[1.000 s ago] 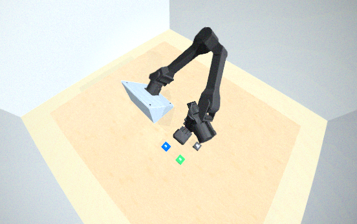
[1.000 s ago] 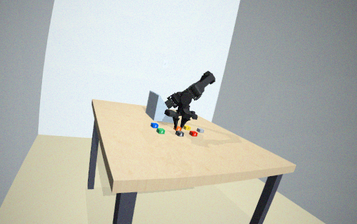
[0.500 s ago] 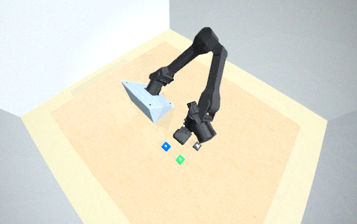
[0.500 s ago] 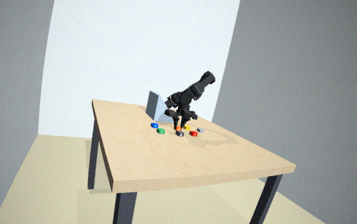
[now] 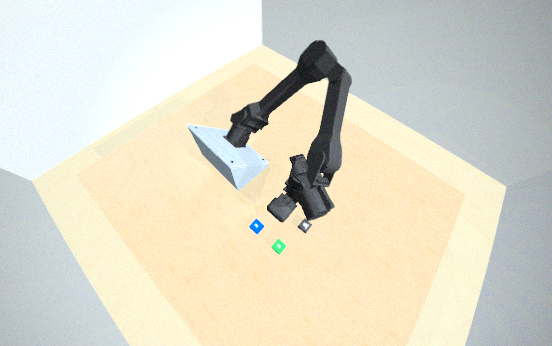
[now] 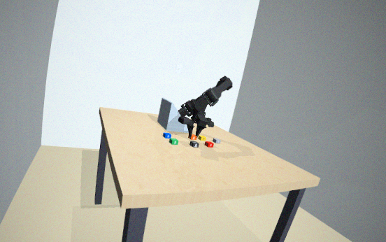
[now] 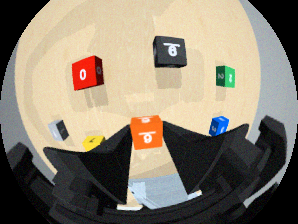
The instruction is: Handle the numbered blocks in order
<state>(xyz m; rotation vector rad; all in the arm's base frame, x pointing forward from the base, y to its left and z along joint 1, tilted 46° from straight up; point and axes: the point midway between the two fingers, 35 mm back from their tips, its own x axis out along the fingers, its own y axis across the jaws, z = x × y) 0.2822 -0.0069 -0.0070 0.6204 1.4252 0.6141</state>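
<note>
My gripper (image 7: 145, 125) (image 6: 194, 135) is shut on an orange block (image 7: 145, 131) (image 6: 193, 137), which sits between the two dark fingers low at the table. In the top view the gripper body (image 5: 287, 206) hides this block. Around it lie a red block (image 7: 87, 72) (image 6: 209, 144) showing 0, a black block (image 7: 170, 51) (image 6: 194, 143) (image 5: 305, 226), a green block (image 7: 225, 75) (image 6: 173, 141) (image 5: 278, 246), a blue block (image 7: 218, 124) (image 6: 167, 135) (image 5: 256, 226), a yellow block (image 7: 93, 140) (image 6: 202, 138) and a grey block (image 7: 59, 129) (image 6: 217, 140). Some other digits are too small to read.
The arm's pale grey wedge-shaped base (image 5: 235, 160) (image 6: 168, 117) stands just behind the blocks. The wooden table (image 6: 182, 182) (image 5: 350, 280) ends in edges on all sides, with the blocks grouped near its middle.
</note>
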